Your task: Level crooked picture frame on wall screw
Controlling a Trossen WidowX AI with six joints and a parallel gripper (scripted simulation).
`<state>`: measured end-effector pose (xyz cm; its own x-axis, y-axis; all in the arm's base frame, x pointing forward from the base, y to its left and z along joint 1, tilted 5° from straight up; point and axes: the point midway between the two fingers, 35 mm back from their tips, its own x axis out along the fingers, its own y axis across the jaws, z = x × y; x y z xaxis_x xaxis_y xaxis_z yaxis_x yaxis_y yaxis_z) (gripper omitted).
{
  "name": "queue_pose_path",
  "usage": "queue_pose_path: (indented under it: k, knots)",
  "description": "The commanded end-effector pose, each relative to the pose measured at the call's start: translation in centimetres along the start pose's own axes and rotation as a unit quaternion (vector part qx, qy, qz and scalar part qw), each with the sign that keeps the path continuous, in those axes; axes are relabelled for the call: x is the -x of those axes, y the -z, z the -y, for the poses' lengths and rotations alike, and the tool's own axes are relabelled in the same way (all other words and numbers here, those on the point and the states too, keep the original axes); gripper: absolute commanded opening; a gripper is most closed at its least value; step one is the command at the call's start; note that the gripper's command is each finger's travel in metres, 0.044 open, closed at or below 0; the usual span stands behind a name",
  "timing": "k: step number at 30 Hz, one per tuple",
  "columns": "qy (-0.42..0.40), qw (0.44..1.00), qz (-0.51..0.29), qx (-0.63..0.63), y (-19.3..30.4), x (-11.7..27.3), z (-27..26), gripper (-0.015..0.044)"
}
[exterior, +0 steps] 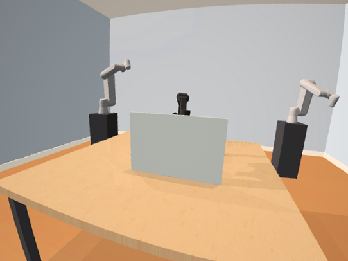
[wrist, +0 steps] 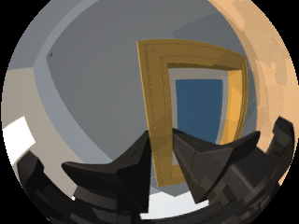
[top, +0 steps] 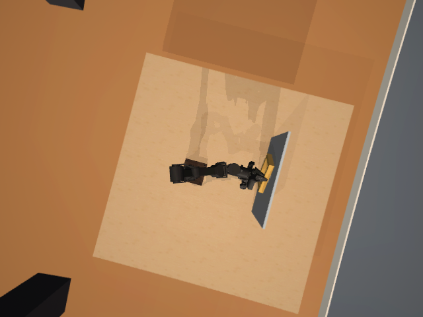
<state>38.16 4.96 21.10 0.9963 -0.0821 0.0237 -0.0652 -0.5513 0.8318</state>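
Observation:
The gold picture frame (top: 269,171) (wrist: 155,84), with a blue picture inside a grey border, is at the dark face of the upright wall panel (top: 260,211) (exterior: 179,144) (wrist: 103,84). My gripper (top: 265,178) (wrist: 159,133) is shut on one side bar of the frame, with a fingertip on each side of the bar in the wrist view. The frame's outline looks slanted in the wrist view, but the wide lens and camera angle leave its true tilt unclear. The screw and the notched strip are hidden. The exterior view shows only the panel's back, which hides the frame and gripper.
The panel stands on the wooden table (top: 205,238) (exterior: 116,197). My arm (top: 208,171) (exterior: 182,102) reaches from its base to the panel's front. Two pale arms (exterior: 109,85) (exterior: 303,98) stand on black pedestals beyond the table.

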Motion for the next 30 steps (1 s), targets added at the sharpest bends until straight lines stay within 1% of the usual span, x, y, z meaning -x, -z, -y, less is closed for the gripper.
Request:
queue_pose_path:
  k: [1, 16, 21, 30]
  knots:
    - [0.001, 1.0, 0.0, 0.0, 0.01, 0.0, -0.02, 0.0]
    - [0.0, 1.0, 0.0, 0.003, 0.0, 0.0, 0.05, 0.0]
    - [0.0, 0.999, 0.0, 0.039, 0.0, 0.0, 0.02, 0.0]
    - [0.0, 0.998, 0.0, 0.06, 0.01, 0.0, -0.02, 0.0]
